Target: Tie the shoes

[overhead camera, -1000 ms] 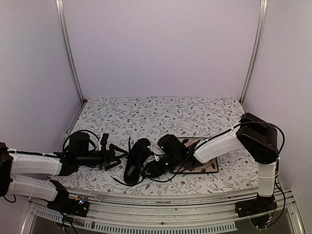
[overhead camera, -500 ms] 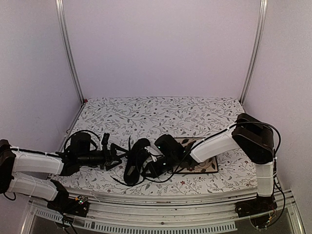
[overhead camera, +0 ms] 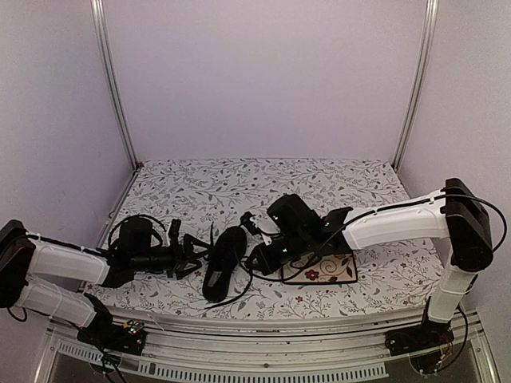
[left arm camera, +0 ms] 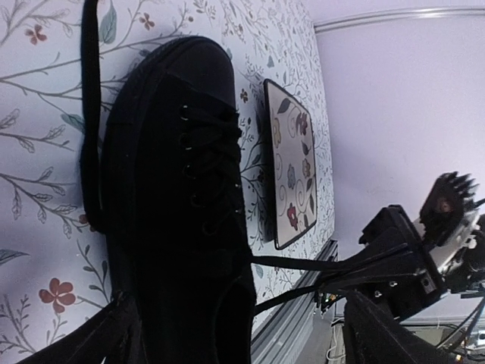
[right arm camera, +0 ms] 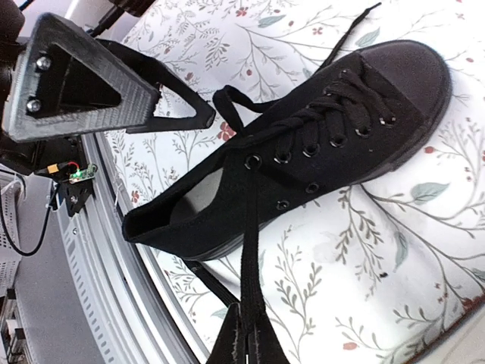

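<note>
The black shoe (overhead camera: 222, 262) lies on the floral bench (overhead camera: 239, 183), close to the near edge and left of centre. Its toe points toward the back wall and its heel opening faces the front rail. It sits upright on its sole, right between the two arms.

On the right, the right end effector (right arm camera: 246, 334) is pressed together and pinching one black lace (right arm camera: 250, 250). That lace runs straight and taut from the upper eyelets to the fingertips, clear of the bench. From above, the arm reaches in low across a square floral plate (overhead camera: 331, 270), which lies just beside the shoe on its right. The left wrist view shows that plate flat alongside the shoe's toe half.

On the left, the left end effector (overhead camera: 190, 257) is spread wide and holds nothing. It hovers just off the shoe's left side near the heel end. One of its triangular fingers (right arm camera: 98, 83) shows in the right wrist view, above and beside the shoe's opening, apart from the canvas.

A loose lace (left arm camera: 89, 114) trails slack on the bench along the shoe's left flank. The eyelets are laced across the tongue, and no bow shows.
</note>
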